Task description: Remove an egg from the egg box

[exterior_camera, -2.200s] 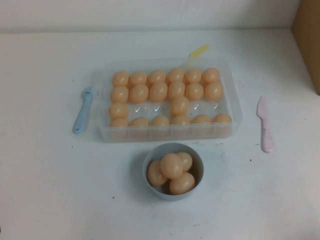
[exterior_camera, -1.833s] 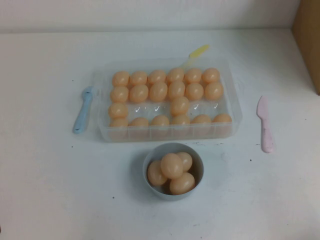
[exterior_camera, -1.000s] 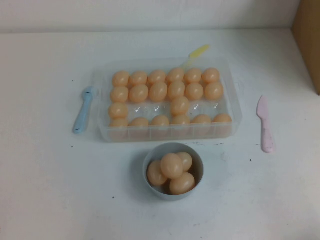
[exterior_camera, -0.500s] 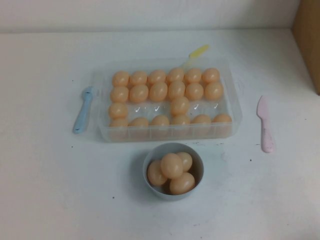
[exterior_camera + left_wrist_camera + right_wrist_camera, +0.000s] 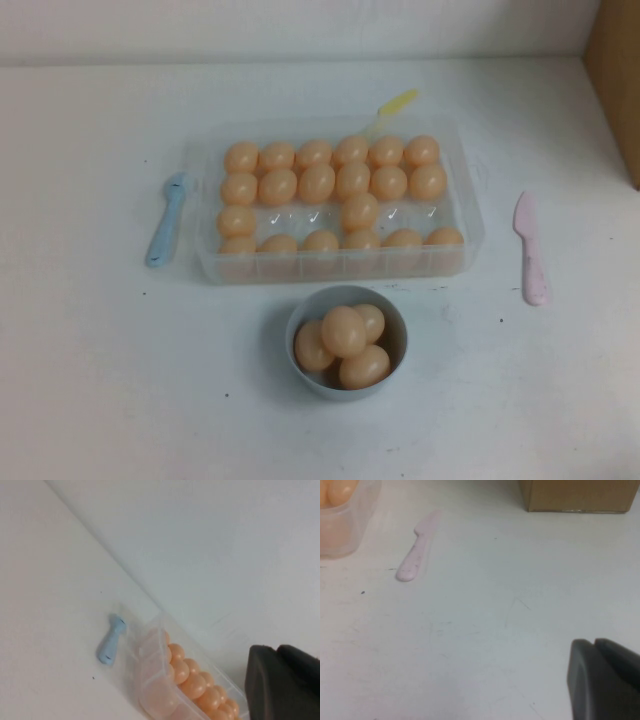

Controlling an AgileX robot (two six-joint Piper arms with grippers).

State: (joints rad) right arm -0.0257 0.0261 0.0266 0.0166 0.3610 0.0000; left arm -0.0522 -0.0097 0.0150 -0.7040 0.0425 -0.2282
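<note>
The egg box [image 5: 330, 266], a clear plastic tray, lies at the middle of the table and holds several peach-orange eggs [image 5: 317, 183]; a few cells in its third row are bare. No egg stands apart from the others. Neither arm shows in the high view. In the left wrist view my left gripper [image 5: 276, 650] hangs shut and empty, off to the side of the egg box [image 5: 150, 690]. My right gripper [image 5: 594, 642] is shut too, holding nothing, over bare table away from the box's corner [image 5: 340, 535].
A grey-blue bowl [image 5: 345, 292] with several eggs [image 5: 344, 331] stands in front of the tray. A blue spoon [image 5: 165, 220] lies left of it, a pink knife [image 5: 530, 250] right, a yellow utensil [image 5: 392, 105] behind. A cardboard box [image 5: 615, 80] stands at the far right.
</note>
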